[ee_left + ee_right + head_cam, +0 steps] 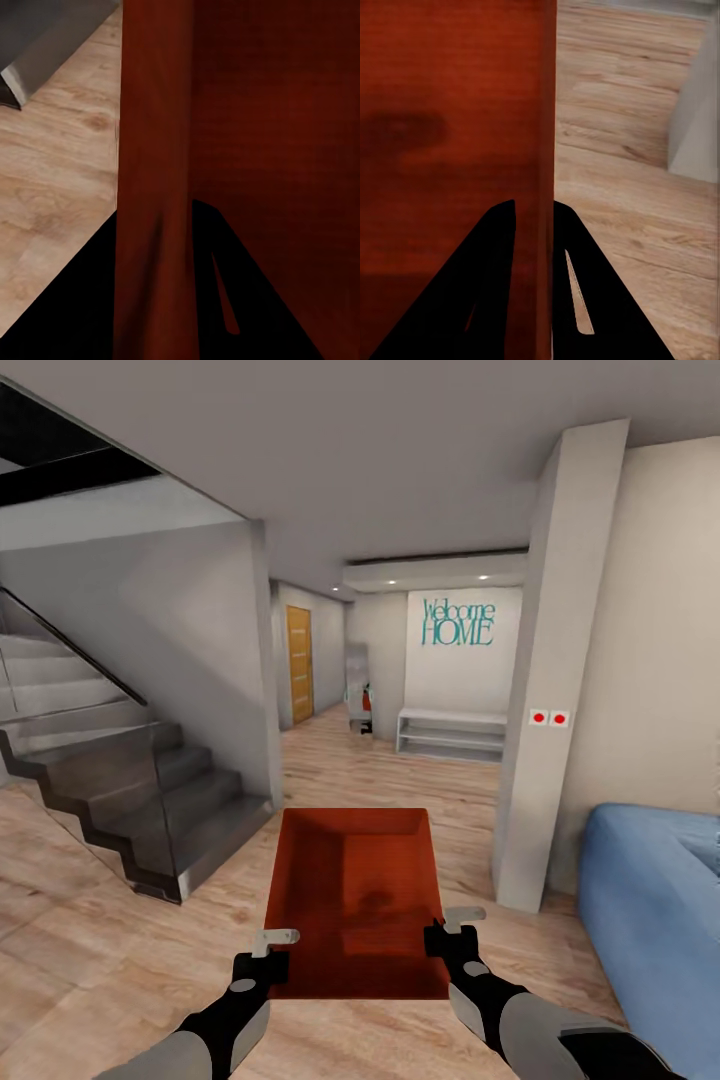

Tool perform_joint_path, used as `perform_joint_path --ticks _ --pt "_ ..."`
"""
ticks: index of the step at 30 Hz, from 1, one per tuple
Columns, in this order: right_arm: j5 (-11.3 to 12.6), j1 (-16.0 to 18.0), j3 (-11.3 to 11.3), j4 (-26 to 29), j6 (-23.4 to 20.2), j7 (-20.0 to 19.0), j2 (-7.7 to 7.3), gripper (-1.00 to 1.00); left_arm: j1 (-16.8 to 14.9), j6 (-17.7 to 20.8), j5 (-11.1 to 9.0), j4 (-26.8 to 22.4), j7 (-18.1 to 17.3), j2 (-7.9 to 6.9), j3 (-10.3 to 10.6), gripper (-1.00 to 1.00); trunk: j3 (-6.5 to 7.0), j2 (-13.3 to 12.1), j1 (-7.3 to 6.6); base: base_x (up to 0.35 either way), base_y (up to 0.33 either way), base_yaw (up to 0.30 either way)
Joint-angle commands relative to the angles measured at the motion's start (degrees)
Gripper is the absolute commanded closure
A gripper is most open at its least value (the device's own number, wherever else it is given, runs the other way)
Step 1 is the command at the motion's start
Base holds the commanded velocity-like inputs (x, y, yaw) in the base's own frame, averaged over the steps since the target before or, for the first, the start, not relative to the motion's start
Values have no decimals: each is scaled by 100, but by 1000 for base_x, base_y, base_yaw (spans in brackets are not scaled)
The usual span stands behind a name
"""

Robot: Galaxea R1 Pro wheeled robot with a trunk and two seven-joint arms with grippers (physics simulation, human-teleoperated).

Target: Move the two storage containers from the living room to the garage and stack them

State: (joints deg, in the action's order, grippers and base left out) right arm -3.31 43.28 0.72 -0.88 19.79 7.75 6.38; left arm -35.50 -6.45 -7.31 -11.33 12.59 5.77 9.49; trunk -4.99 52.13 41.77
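Observation:
I hold one red-orange open-top storage container (355,900) level in front of me, above the light wood planks of the living room. My left gripper (272,950) is shut on its left wall near the front corner, and my right gripper (445,932) is shut on its right wall. In the left wrist view the container wall (154,112) runs between the black fingers of the left gripper (155,214). The right wrist view shows the container's inside (450,90) and the right gripper (534,206) clamping the wall's edge. The garage and its floor are out of view.
A dark staircase with a glass railing (130,800) rises at the left. A white pillar (545,690) and a blue sofa (650,900) stand at the right. Ahead, a wood-floored hallway leads to a wooden door (299,663) and a white bench (452,732).

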Motion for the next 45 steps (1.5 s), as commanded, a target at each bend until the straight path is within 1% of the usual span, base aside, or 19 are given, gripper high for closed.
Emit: perform_joint_path --ticks 1,15,45 --pt "101 5 -142 -26 25 56 -32 100 -9 -55 37 -18 113 -41 -140 100 -10 7 4 321 0 -207" --pt "103 5 -142 -26 25 56 -32 100 -9 -53 37 -18 113 -41 -140 100 -37 7 4 321 0 -233" --pt "103 5 -142 -26 25 51 -40 100 -9 -58 37 -18 113 -44 -140 100 -38 7 4 321 0 -6"
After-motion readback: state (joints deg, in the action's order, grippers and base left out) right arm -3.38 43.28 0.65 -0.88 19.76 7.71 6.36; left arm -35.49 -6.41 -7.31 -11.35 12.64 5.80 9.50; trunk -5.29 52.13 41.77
